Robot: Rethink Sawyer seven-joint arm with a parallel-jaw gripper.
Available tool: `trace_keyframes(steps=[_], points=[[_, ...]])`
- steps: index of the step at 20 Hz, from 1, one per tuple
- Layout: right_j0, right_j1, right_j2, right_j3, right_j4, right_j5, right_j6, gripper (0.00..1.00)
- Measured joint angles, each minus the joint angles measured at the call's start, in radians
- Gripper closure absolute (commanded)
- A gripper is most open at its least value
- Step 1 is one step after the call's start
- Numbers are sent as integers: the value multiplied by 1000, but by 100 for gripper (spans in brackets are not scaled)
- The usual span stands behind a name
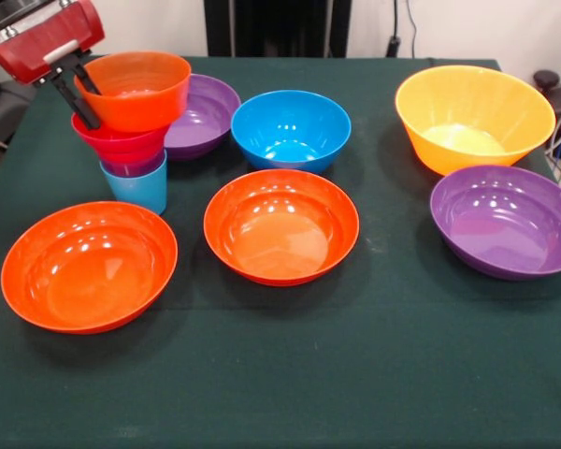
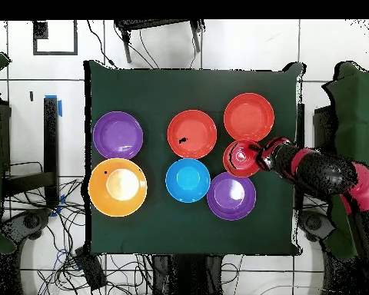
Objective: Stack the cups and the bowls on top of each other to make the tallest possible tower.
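Observation:
The tower stands at the left in the front view: the light blue cup [image 1: 136, 187] is lowest, the purple cup's rim [image 1: 136, 169] shows in it, then the small pink bowl [image 1: 120, 146], with the small orange bowl [image 1: 138, 92] on top. My gripper [image 1: 93, 108] comes in from the upper left. One finger is inside and one outside the orange bowl's left rim, shut on it. In the overhead view the tower [image 2: 240, 158] is at the right, with the gripper [image 2: 258, 156] beside it.
Loose bowls lie on the green cloth: two orange-red [image 1: 89, 267] [image 1: 280, 226], medium blue [image 1: 291, 129], one purple [image 1: 208, 114] right behind the tower, another purple [image 1: 507, 222] and the deep yellow-orange [image 1: 474, 117] at the right. Cables lie at the right table edge.

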Motion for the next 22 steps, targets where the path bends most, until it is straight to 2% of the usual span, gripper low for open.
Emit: trace_keyframes(steps=[22], points=[[-36,15,-3,0,0,0,0,100]])
